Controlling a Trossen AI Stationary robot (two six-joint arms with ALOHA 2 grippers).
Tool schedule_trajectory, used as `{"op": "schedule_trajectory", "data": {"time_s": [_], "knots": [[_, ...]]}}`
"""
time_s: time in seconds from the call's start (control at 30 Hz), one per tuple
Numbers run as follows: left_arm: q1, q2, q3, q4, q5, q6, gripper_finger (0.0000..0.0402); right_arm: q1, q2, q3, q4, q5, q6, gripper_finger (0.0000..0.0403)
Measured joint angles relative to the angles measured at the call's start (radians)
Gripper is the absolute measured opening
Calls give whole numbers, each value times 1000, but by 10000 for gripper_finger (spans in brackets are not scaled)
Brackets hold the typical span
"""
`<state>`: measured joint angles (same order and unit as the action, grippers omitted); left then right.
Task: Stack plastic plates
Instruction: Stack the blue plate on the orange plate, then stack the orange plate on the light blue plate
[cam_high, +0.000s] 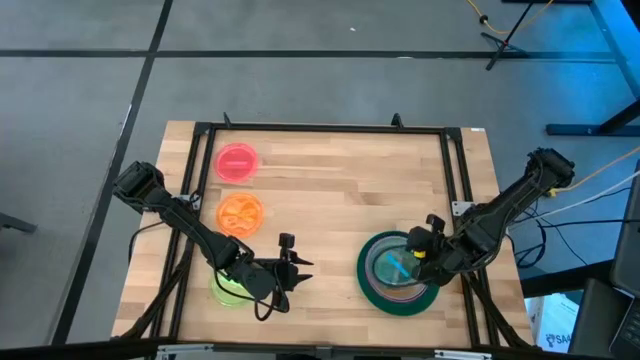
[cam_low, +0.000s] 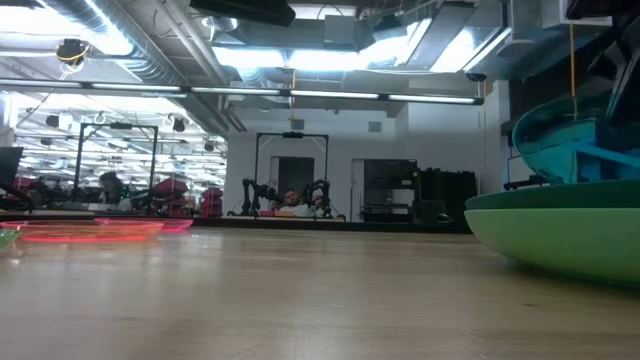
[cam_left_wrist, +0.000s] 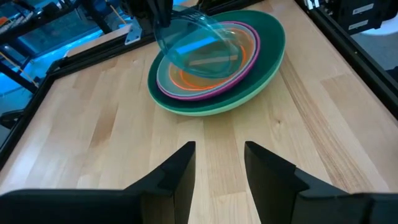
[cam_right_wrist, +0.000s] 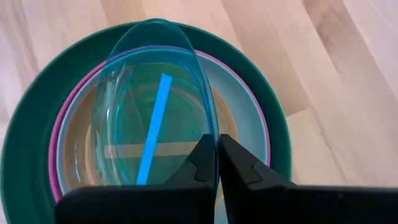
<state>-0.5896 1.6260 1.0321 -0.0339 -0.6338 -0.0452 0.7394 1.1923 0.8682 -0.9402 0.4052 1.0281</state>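
A stack of large plates (cam_high: 398, 272) (light green under dark green, with magenta and grey-blue rims and an orange ring inside) sits at the table's near right. My right gripper (cam_right_wrist: 217, 148) is shut on a translucent cyan plate (cam_right_wrist: 155, 118) held over the stack. My left gripper (cam_left_wrist: 219, 155) is open and empty at the near left, pointing toward the stack (cam_left_wrist: 217, 62). A pink plate (cam_high: 237, 162), an orange plate (cam_high: 240, 211) and a yellow-green plate (cam_high: 229, 288) lie flat on the table's left side. My right gripper pinches the cyan plate's rim (cam_right_wrist: 212, 127) between its two fingers, on the plate's right side. The plate is tilted, its held edge raised above the stack and its far edge (cam_left_wrist: 168, 53) low over the stacked plates.
A black metal frame (cam_high: 330, 128) borders the wooden table. The middle of the table (cam_high: 330, 200) is bare wood. The yellow-green plate lies partly under my left arm.
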Motion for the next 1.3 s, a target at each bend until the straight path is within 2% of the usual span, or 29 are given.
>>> {"op": "schedule_trajectory", "data": {"time_s": [0.27,0.4,0.5,0.63,0.73,0.87,0.97,1.13,1.3], "knots": [[2,0,0,0,0,0,131,0,11,-46,57,13,23,18],[2,0,0,-1,0,-2,131,0,16,-47,63,-1,25,64],[2,0,0,-12,0,-26,131,0,14,-40,46,-55,19,108],[6,0,0,-87,36,-107,131,0,12,41,-35,-88,20,152],[11,-10,0,-198,45,-191,131,1,11,102,-19,-3,-12,170],[27,-32,0,-395,46,-377,131,0,20,98,162,167,-160,178],[49,-34,0,-558,49,-555,131,0,52,77,281,252,-261,179],[104,-16,-1,-819,72,-814,131,0,125,59,363,272,-303,179],[146,21,-1,-927,103,-911,131,0,184,59,372,261,-295,179]]}}
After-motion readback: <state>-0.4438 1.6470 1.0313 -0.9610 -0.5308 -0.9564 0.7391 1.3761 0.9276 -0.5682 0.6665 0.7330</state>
